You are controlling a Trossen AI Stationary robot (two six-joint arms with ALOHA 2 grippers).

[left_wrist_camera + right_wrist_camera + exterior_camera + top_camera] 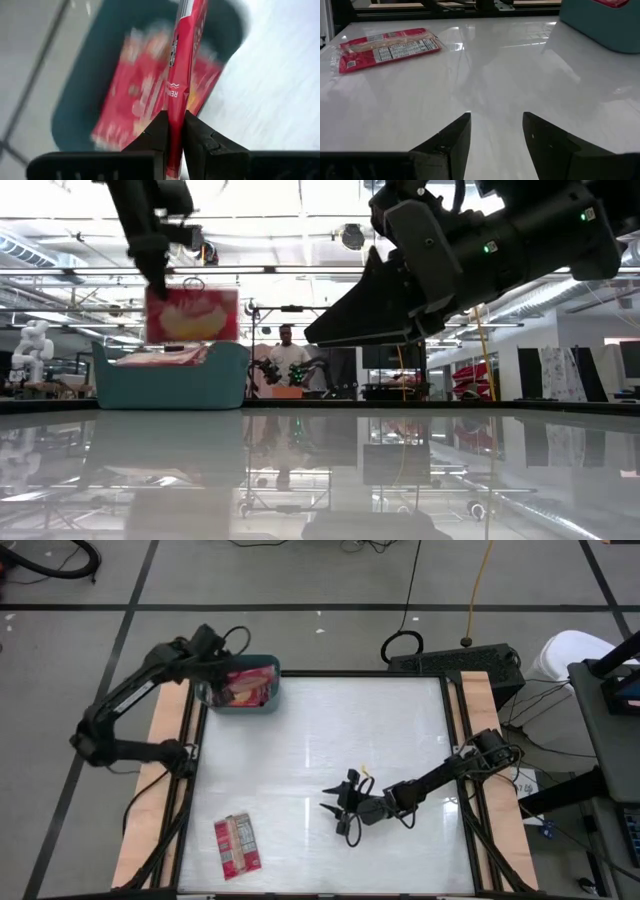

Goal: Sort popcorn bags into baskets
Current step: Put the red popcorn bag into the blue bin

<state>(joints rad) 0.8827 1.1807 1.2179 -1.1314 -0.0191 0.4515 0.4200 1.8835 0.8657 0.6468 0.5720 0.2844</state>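
Note:
My left gripper [213, 688] is over the teal-blue tub [262, 703] at the table's far left corner, shut on a red popcorn bag [192, 315]. The bag hangs just above the tub [170, 380]. Several red bags [132, 100] lie inside the tub. One more bag [237, 845] lies flat on the table near the front left, pale printed back up; it also shows in the right wrist view [387, 46]. My right gripper [338, 810] is open and empty, low over the table's middle. My left gripper pinches the bag between its two fingers [159, 132], at its upper edge [176, 107] near one corner [160, 292]. The fingers come from above, pointing down. The bag hangs upright below them, over the tub.
Bare white table top lies between the tub and the right gripper. Wooden side rails [140, 830] run along the table's left and right edges. A person [288, 350] stands in the room beyond the table's far edge.

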